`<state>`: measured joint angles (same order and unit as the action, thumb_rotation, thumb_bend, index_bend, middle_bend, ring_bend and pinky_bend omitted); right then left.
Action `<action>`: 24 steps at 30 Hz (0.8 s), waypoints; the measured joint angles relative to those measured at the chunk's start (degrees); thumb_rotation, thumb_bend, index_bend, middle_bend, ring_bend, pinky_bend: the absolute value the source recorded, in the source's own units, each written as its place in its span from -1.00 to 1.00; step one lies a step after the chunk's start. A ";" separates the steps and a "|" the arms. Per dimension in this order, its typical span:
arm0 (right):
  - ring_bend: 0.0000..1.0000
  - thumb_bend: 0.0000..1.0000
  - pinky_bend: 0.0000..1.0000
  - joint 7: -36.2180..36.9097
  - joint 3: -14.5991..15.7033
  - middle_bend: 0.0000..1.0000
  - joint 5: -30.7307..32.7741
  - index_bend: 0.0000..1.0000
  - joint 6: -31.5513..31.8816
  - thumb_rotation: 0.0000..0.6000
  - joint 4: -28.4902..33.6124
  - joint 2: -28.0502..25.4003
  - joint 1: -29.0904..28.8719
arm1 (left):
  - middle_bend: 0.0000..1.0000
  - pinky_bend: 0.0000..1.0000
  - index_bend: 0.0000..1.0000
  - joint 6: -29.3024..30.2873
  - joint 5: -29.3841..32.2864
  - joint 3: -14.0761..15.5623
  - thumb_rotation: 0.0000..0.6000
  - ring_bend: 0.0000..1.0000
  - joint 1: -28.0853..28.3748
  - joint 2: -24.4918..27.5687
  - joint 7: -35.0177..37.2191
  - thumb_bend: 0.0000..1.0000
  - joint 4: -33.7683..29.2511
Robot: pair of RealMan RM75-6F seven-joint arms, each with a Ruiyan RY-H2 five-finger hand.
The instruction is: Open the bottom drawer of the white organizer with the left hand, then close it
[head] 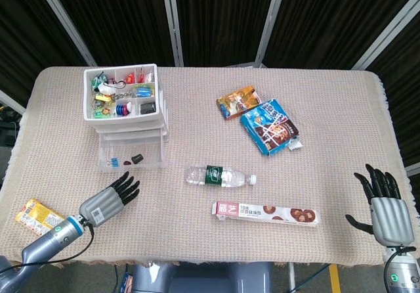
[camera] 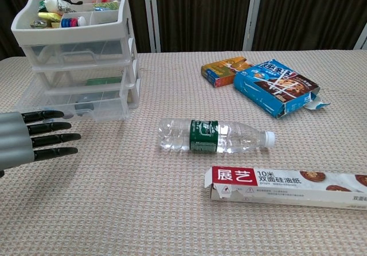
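Observation:
The white organizer (head: pixel 125 102) (camera: pixel 80 41) stands at the table's back left, its top tray full of small items. Its clear bottom drawer (head: pixel 129 156) (camera: pixel 69 104) is pulled out toward me, with a few small things inside. My left hand (head: pixel 108 202) (camera: pixel 31 143) hovers in front of the drawer, a short way off, flat, fingers straight and apart, holding nothing. My right hand (head: pixel 382 204) hovers open at the table's front right edge, fingers spread, seen only in the head view.
A water bottle (head: pixel 220 176) (camera: pixel 215 135) lies mid-table, a long red-and-white box (head: pixel 264 212) (camera: pixel 287 186) in front of it. Two snack packs (head: pixel 259 117) (camera: pixel 264 82) lie at the back right. A yellow packet (head: pixel 38 215) sits at the front left corner.

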<state>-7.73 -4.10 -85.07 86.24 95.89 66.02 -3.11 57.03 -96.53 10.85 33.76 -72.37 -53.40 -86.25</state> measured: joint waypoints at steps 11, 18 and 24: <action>-1.00 -0.98 -1.00 0.12 -0.02 -1.00 -0.01 -0.69 0.06 1.00 -0.02 -0.03 0.03 | -1.00 -0.93 -0.96 -3.56 4.60 -4.26 1.00 -1.00 1.39 -3.65 -1.48 -0.55 2.06; -1.00 -0.98 -1.00 0.25 0.01 -1.00 -0.11 -0.69 0.05 1.00 -0.02 -0.04 0.00 | -1.00 -0.93 -0.96 -4.24 6.79 -5.94 1.00 -1.00 1.74 -4.54 -2.45 -0.55 3.06; -1.00 -0.98 -1.00 0.17 0.02 -1.00 -0.05 -0.69 0.02 1.00 0.05 -0.02 0.01 | -1.00 -0.92 -0.97 -4.77 9.79 -7.77 1.00 -1.00 1.96 -5.68 -2.44 -0.55 4.59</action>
<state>-7.56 -4.08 -85.12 86.26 95.94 66.00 -3.10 52.27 -86.74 3.08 35.72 -78.04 -55.84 -81.66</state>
